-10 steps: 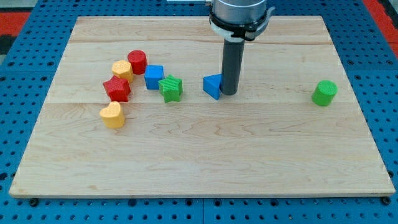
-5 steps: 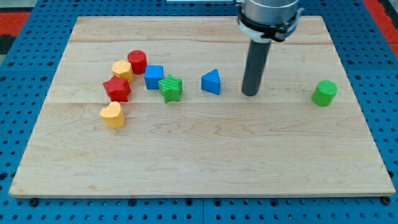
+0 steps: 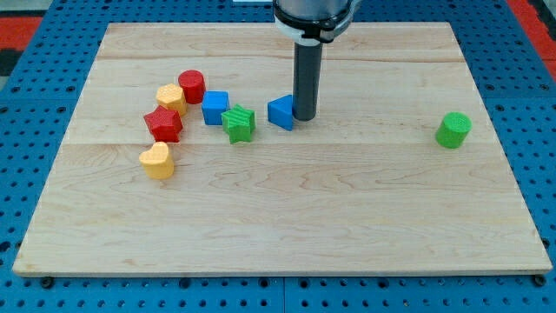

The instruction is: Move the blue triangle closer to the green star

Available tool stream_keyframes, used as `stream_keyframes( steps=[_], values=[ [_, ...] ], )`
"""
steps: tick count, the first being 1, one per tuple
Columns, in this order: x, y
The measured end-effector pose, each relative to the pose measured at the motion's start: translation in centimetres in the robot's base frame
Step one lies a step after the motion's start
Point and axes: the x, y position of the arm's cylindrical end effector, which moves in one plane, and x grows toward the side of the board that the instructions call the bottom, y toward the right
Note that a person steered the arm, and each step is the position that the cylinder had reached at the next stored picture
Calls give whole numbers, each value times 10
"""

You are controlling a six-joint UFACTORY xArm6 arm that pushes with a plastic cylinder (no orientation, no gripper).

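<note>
Blue triangle block (image 3: 281,112) sits near the middle of the pale wooden board (image 3: 287,217), a little toward the view's top, with my tip (image 3: 304,117) pressed against its right side, so the dark rod stands just to the view's right of it. I have no hand to open or close here; the arm ends in that straight rod alone, and it holds nothing. To the view's left of the triangle, near but apart with a narrow strip of bare wood between them, lies the green star block (image 3: 238,123). Just beside the star, up and to the left, is a blue cube (image 3: 215,107), the two almost touching (I cannot tell whether they actually meet). Further left comes a tight cluster: a red cylinder (image 3: 192,87) at the top, a yellow block (image 3: 171,97) of unclear shape touching it on its lower left, and a red star-like block (image 3: 163,124) below that. A yellow heart-shaped block (image 3: 156,161) lies beneath the red one, slightly apart from it. Well away on the view's right, alone, stands a green cylinder (image 3: 453,129). The board rests on a blue perforated surface (image 3: 26,130) that frames it on every side.
</note>
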Motion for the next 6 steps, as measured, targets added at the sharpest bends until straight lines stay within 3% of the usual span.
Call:
stream_keyframes(
  steps=[6],
  values=[
    [0,-21]
  ],
)
